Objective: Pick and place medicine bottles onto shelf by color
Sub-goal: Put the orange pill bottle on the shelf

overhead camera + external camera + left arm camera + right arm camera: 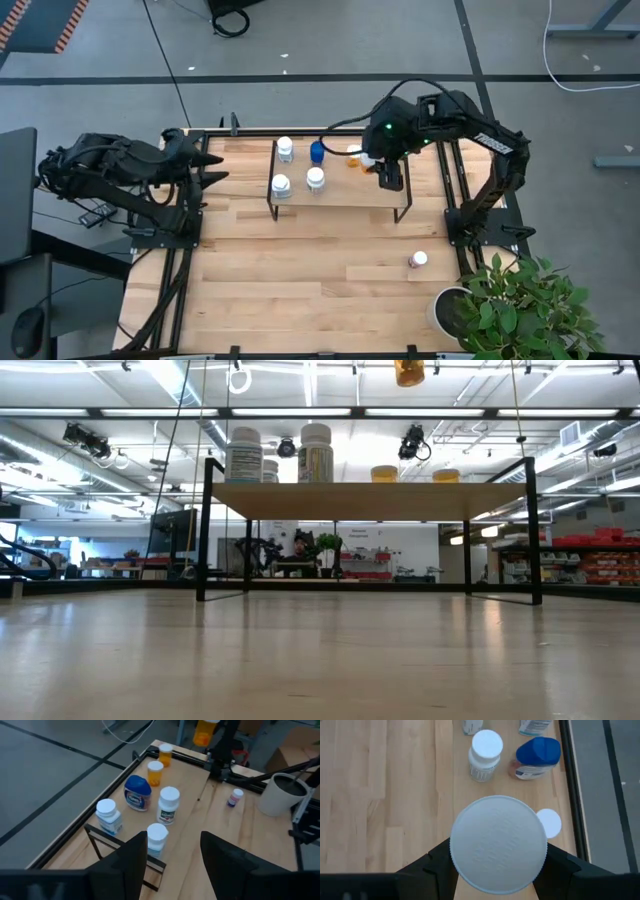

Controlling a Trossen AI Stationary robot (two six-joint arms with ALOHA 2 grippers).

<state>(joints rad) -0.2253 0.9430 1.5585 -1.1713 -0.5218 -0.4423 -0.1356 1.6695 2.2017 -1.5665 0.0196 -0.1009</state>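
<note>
Crowding the shelf (340, 195): three white bottles (315, 178), blue bottle (317, 151).

You face a large hall: long ceiling light strips (300, 412) glow overhead, red storage shelving (600, 560) lines the far right, and a grey concrete floor (330, 40) crossed by dark lines surrounds your light-wood table (300, 270)
</note>
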